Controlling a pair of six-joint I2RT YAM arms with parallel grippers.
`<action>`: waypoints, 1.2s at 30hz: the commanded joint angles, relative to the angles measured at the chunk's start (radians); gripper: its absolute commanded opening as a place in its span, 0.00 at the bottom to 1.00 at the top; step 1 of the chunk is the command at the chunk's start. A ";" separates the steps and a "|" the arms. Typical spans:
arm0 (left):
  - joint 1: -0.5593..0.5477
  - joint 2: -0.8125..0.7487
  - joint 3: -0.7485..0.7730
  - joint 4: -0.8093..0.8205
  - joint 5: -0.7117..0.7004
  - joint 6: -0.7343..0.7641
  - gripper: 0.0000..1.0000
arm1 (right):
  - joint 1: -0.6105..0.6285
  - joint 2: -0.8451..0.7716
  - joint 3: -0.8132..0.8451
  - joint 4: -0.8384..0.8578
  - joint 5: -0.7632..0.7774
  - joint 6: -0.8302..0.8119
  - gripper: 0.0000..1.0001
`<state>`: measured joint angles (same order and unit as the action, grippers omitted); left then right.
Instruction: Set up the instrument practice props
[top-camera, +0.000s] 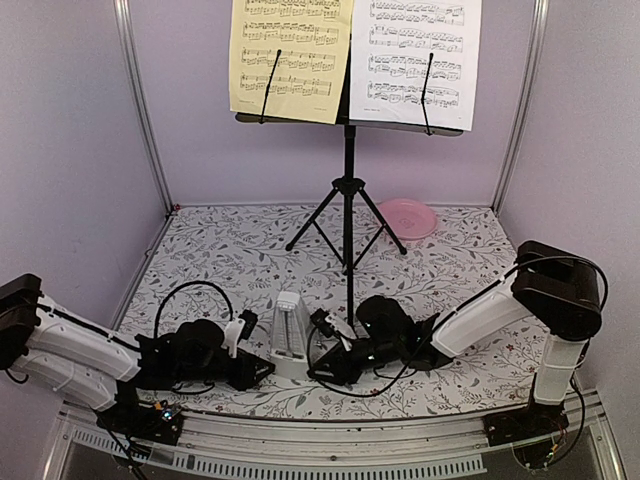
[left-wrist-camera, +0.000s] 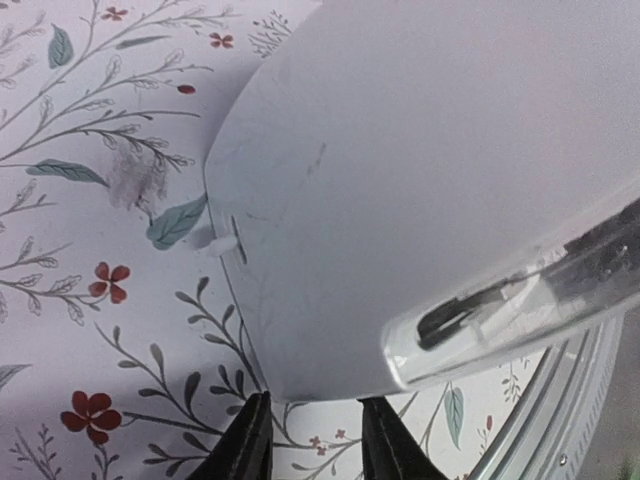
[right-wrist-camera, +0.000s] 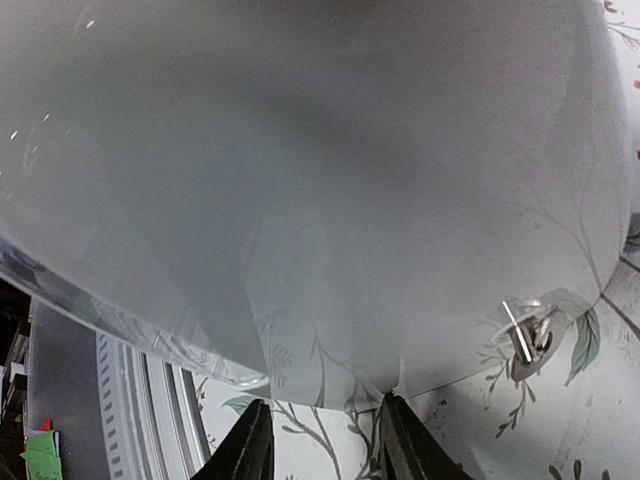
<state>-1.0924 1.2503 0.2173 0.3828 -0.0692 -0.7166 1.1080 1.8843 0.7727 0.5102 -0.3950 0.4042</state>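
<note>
Metronome (top-camera: 290, 335), smooth pale-grey pyramid, between left gripper (left-wrist-camera: 313, 440) and right gripper (right-wrist-camera: 323, 440), both narrow-jawed, hold unclear

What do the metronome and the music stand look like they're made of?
Metronome: probably plastic, smooth pale-grey shell with faint scuffs, plus a clear glossy cover that the cloth's pattern shows through. Music stand: likely metal, matte black, judging by its thin rigid pole and tripod legs.

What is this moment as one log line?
music stand: yellowish page, white page on | metronome: between left gripper, right gripper | jaws: parted
</note>
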 joint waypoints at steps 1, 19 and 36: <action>0.051 -0.023 0.032 0.027 -0.025 0.041 0.36 | 0.007 0.043 0.083 0.052 0.008 -0.003 0.38; -0.092 -0.332 0.073 -0.084 -0.231 0.195 0.99 | -0.040 -0.256 -0.283 0.338 -0.015 0.007 0.60; -0.156 0.046 0.388 -0.229 -0.565 0.110 0.99 | -0.083 -0.276 -0.286 0.354 0.029 0.001 0.72</action>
<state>-1.2343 1.2400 0.5415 0.2371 -0.5179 -0.5793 1.0264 1.6329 0.4904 0.8337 -0.3893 0.4076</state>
